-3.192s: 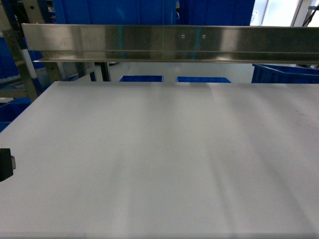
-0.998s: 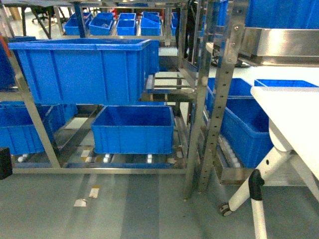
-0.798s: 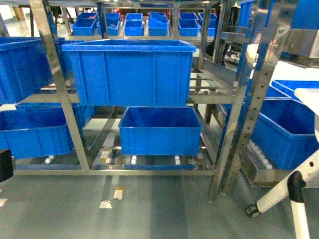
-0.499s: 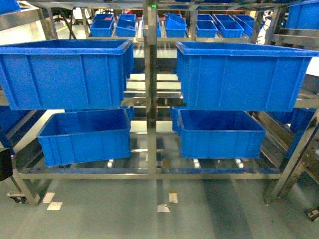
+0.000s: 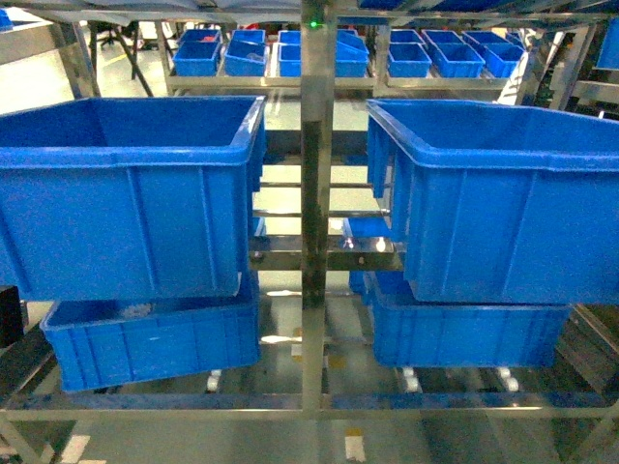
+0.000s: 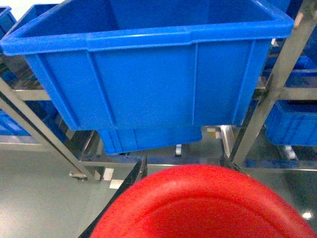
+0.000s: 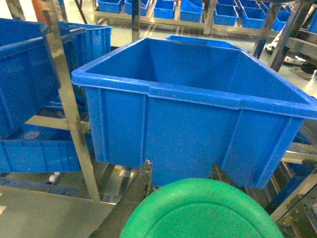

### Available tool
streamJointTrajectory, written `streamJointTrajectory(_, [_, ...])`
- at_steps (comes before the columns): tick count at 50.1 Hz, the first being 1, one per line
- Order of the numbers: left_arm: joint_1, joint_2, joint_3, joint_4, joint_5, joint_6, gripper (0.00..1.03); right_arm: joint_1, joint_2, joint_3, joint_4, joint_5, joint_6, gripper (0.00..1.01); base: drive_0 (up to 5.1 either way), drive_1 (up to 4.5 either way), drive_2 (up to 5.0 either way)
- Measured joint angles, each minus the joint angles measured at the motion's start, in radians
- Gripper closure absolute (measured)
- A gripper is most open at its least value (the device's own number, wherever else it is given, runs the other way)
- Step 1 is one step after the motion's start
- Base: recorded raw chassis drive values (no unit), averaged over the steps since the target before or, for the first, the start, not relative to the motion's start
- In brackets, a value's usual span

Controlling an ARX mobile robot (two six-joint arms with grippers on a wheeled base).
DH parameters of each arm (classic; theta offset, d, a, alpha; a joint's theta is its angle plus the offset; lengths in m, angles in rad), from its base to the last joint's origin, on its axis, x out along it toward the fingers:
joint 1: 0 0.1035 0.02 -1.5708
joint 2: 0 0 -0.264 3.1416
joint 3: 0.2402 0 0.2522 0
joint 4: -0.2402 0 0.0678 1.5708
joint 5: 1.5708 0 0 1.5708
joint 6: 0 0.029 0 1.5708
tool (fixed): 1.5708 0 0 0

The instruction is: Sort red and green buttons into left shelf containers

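A red button [image 6: 203, 208] fills the bottom of the left wrist view, and my left gripper [image 6: 183, 161] is shut on it. Just ahead and above stands a large blue container [image 6: 148, 84]. In the right wrist view, the green button [image 7: 203, 213] is held by my right gripper [image 7: 181, 166], which is shut on it, facing another blue container [image 7: 188, 129] with its open top showing. The head view shows both upper containers, left [image 5: 126, 222] and right [image 5: 493, 222]. Neither gripper shows there.
A steel shelf post [image 5: 314, 242] stands between the two upper bins. Two lower blue bins [image 5: 155, 338] [image 5: 464, 333] sit beneath them on a roller shelf. Rows of small blue bins [image 5: 319, 53] stand on racks behind. Grey floor [image 6: 44, 198] lies below.
The head view swung from the white table to the shelf rack, then moved closer. The two upper blue bins now look larger and sit centred on the steel post.
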Motion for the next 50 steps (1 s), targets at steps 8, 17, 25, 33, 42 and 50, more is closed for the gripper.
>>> streamJointTrajectory(8, [0.000,-0.002,0.000,0.005,0.000,0.000,0.65,0.000,0.000,0.000,0.005,0.000,0.000,0.75,0.0,3.19,-3.2])
streamJointTrajectory(17, [0.001,0.005,-0.001,0.003,0.000,0.000,0.65,0.000,0.000,0.000,0.003,0.000,0.000,0.75,-1.1,0.82,0.2])
streamJointTrajectory(25, [-0.003,0.003,0.000,0.004,0.004,0.000,0.65,-0.001,0.000,0.000,-0.001,0.004,0.000,0.75,-4.8,3.67,1.0])
streamJointTrajectory(33, [0.000,0.003,0.000,0.003,0.000,0.000,0.65,0.000,0.000,0.000,0.001,0.004,0.000,0.75,-4.8,3.67,1.0])
streamJointTrajectory(42, [0.003,0.000,-0.001,0.002,-0.002,0.000,0.65,0.003,0.000,-0.001,-0.003,-0.003,0.000,0.75,-2.1,1.69,0.4])
streamJointTrajectory(50, [-0.001,0.001,-0.001,0.002,0.000,0.000,0.65,0.000,0.000,-0.001,0.001,0.001,0.000,0.75,0.0,0.00,0.0])
